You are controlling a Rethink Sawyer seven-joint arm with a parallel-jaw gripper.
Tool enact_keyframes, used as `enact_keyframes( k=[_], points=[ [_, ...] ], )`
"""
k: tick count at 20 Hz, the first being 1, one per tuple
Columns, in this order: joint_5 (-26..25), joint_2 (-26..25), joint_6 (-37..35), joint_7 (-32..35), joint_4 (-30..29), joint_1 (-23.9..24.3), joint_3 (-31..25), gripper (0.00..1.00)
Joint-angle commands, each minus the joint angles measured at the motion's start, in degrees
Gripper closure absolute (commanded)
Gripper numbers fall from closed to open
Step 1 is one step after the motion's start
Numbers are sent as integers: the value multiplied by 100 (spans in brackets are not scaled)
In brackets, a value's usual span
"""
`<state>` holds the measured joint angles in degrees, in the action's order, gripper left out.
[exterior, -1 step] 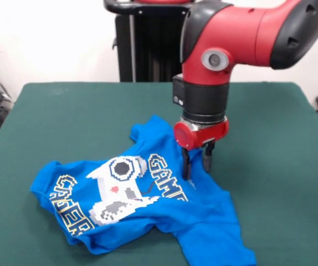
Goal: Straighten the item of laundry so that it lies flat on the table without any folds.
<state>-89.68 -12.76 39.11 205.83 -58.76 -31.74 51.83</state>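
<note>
1. Pinching too thick a bunch is the main risk imo — the tool (196,162) hangs right over the T-shirt (142,205) with its two fingers fully parted, gripping nothing, tips just at the cloth.
2. Dragging from there could roll the hem under instead of flattening it — the print is already creased.
3. Shirt lies crumpled on the tabletop (54,116), spreading from the tool toward 7 o'clock, one flap running to 5 o'clock.

You've got the shirt (148,205) on the table (65,116), near-centre; gripper (198,162) sits over its far-right part, fingertips at the cloth.
</note>
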Motion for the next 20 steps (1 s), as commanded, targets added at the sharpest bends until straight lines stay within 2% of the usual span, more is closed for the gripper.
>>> enact_keyframes(
  k=[1,9,20],
  points=[
    [129,-146,65,1487,370,20,-455,0],
    [184,-68,75,1340,342,56,-519,0],
    [336,401,374,1085,183,48,-719,0]
  ],
)
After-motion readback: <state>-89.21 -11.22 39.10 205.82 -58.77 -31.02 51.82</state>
